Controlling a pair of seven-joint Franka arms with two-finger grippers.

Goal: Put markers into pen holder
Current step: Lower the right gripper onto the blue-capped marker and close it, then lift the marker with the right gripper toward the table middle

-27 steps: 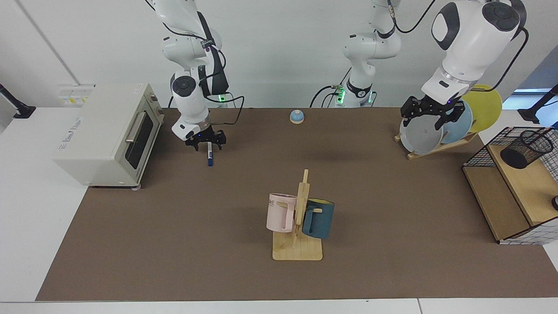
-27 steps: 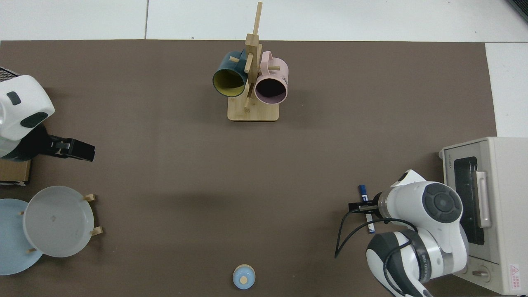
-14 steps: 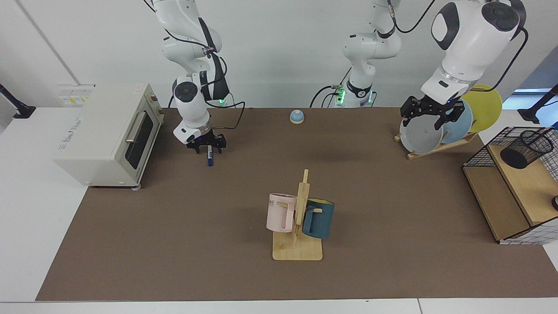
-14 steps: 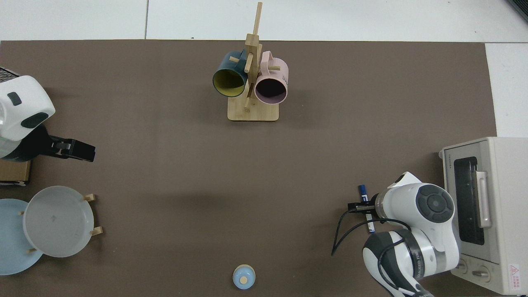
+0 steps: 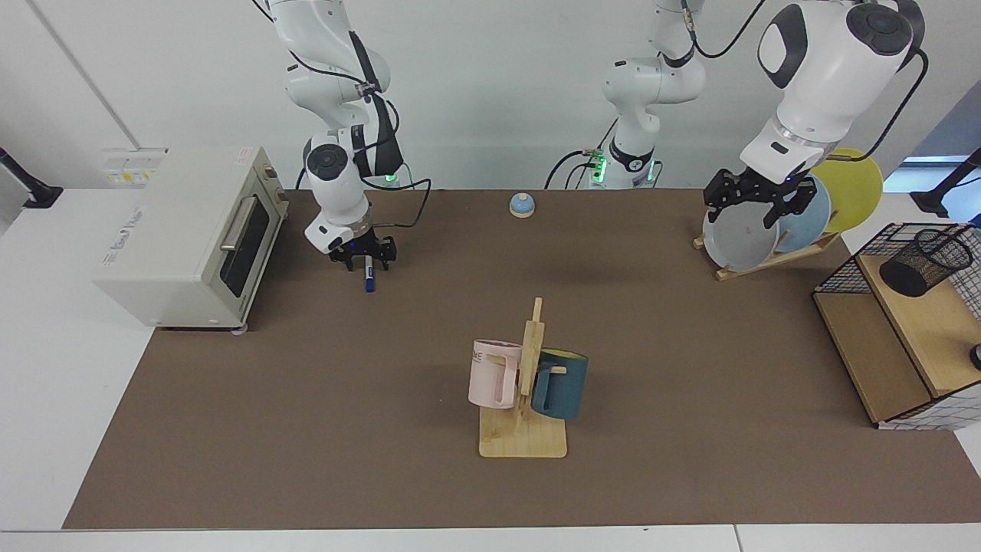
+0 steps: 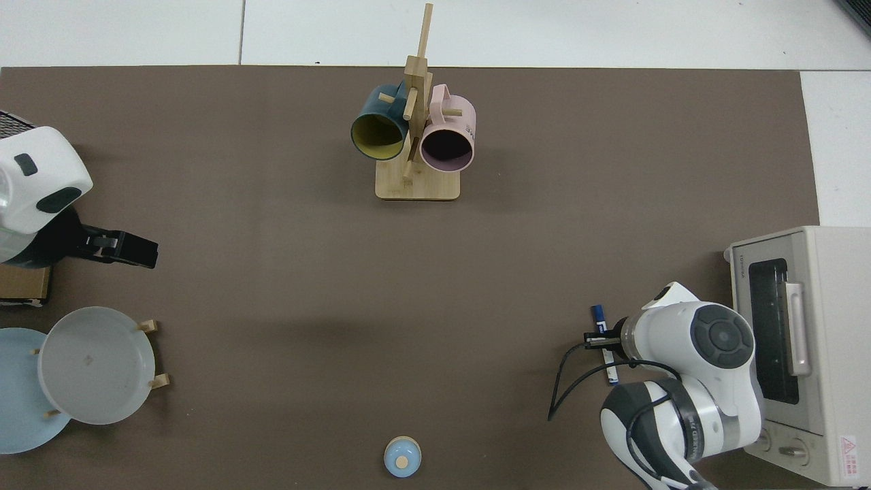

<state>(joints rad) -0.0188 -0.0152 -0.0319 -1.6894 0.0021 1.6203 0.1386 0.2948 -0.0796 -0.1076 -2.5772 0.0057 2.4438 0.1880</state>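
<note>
The right gripper (image 5: 366,257) at the mat's ten o'clock is closing round the slim white blue-capped marker (image 5: 369,274); next, carry it to the black mesh pen holder (image 5: 925,262) at three o'clock, where the waiting left gripper (image 5: 760,205) hovers, fingers spread

Brown mat (image 5: 306,399) over white table. Cream toaster oven (image 5: 191,230) at mat edge, door shut. Small blue bell w/ wooden base (image 5: 522,205) near far edge, centre. Wooden mug tree (image 5: 529,383) near front: pink mug (image 5: 494,373) one side, teal mug w/ yellow inside (image 5: 559,383) other, both on pegs. Wooden plate stand (image 5: 774,257) w/ grey plate (image 5: 732,238), blue plate (image 5: 814,218), yellow plate (image 5: 854,188) leaning on edge. Black wire-grid rack w/ wooden shelves (image 5: 881,353) at right side.
</note>
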